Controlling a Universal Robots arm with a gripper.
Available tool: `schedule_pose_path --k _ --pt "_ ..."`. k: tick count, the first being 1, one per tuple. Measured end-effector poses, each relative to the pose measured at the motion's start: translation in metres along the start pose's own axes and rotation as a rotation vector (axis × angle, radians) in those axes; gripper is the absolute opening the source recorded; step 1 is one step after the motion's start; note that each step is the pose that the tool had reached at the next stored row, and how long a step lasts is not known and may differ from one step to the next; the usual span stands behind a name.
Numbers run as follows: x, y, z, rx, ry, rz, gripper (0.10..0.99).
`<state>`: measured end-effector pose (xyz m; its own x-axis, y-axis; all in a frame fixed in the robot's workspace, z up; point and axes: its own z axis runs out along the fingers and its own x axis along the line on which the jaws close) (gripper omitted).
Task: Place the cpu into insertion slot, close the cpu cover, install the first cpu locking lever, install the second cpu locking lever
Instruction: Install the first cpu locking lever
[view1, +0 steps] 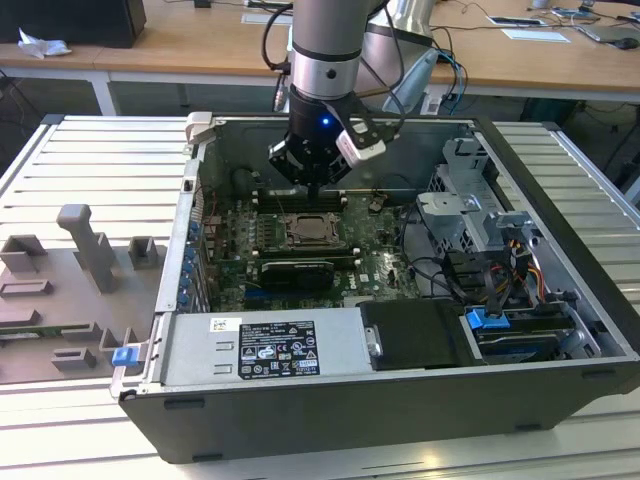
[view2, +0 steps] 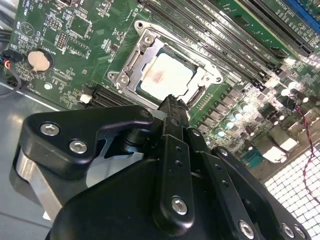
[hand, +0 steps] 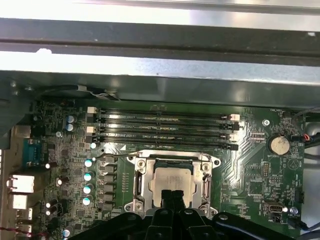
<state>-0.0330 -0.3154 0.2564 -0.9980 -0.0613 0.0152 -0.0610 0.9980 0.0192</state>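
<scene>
The fingers (hand: 170, 198) are pressed together and pinch nothing. In the exterior view they (view1: 313, 187) hang from the arm inside the open computer case (view1: 330, 420), over the green board beside the insertion slot (view1: 310, 231). The case stands on a ribbed metal surface (view1: 90, 160).

The cpu (hand: 172, 180) sits in the slot, pale metal top facing up, with a faint reddish smudge visible in the second wrist view (view2: 167, 75). The cpu cover (hand: 141, 182) lies flat over it, its window framing the metal top. In both wrist views the dark fingertips (view2: 172, 107) overlap the cpu's near edge. Whether they touch it cannot be told.

On the far side of the slot run the long memory slots (hand: 165, 125), and a thin lever rod (hand: 112, 156) sticks out to the left of the cover.
</scene>
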Motion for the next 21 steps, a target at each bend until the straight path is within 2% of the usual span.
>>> schedule_pose_path --k 6,12,21 --pt "0.0 0.0 0.0 0.001 0.0008 -0.039 0.106" --pt "0.0 0.0 0.0 0.002 0.002 -0.102 0.106" --pt "0.0 0.0 0.0 0.002 0.0029 -0.149 0.106"
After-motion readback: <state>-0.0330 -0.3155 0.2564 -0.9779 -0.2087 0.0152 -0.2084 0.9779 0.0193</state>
